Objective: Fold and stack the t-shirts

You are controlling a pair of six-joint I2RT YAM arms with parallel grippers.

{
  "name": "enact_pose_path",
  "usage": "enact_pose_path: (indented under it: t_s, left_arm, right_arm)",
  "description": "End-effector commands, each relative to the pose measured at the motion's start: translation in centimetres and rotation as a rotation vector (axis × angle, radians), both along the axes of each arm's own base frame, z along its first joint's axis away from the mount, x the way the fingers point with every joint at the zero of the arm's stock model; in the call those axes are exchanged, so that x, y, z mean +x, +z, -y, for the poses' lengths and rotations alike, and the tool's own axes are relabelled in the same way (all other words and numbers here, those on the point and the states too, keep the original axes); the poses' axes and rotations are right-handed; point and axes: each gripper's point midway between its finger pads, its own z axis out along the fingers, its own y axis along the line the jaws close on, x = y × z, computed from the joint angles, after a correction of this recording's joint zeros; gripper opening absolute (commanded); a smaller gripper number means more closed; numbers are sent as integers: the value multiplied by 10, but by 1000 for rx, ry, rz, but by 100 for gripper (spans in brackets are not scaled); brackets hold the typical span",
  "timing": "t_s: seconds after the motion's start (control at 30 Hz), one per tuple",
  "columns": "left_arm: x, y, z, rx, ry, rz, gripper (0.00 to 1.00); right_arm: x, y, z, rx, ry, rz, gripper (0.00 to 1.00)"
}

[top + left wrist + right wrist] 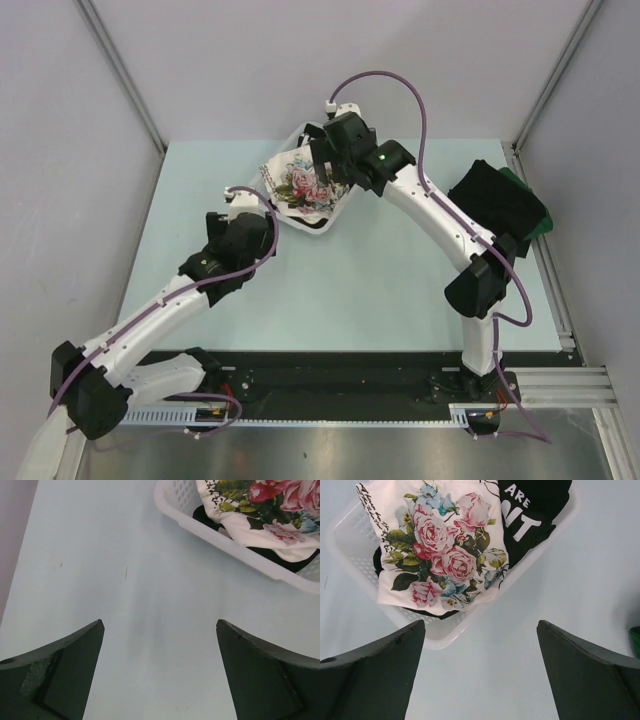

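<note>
The left gripper (160, 623) hangs over the table (100, 555), left of centre, its fingers spread wide and empty. Just right of it, toward the far edge, the basket (440, 639) holds the floral tee (440, 555) on top, with the lettered black tee (530, 515) beside it. The right gripper (481, 623) hovers above the basket, also wide open and holding nothing. At the right edge a black tee (495, 200) lies over a green tee (538, 215).

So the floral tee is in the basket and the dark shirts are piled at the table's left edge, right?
No. The dark shirts are piled at the right edge of the table, not the left, as the top external view shows. The floral tee is in the basket, as you say.
</note>
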Motion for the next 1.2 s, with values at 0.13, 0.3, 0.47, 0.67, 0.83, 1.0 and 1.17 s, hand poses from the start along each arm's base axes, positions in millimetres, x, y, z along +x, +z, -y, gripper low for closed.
enact_pose_path:
  t_s: [0.13, 0.3, 0.47, 0.67, 0.83, 1.0, 1.17]
  left_arm:
    - [1, 24, -13, -25, 88, 55, 99]
    - [-2, 31, -27, 0, 161, 69, 100]
    - [-10, 39, -47, 11, 259, 104, 99]
    - [-19, 45, -53, -36, 244, 134, 100]
    - [-25, 40, -52, -58, 220, 128, 100]
    - [-29, 34, -53, -56, 214, 108, 99]
    - [-31, 33, -54, -58, 215, 100, 100]
  right_arm:
    - [-7, 9, -4, 34, 1, 20, 100]
    - [-9, -46, -17, 26, 64, -114, 100]
    - [-14, -75, -51, 81, 171, -198, 100]
    - [-14, -80, -99, 123, 293, -198, 91]
    - [-17, -83, -133, 162, 380, -205, 87]
    - [-24, -89, -155, 174, 439, -211, 87]
    - [-30, -108, -159, 154, 462, -244, 86]
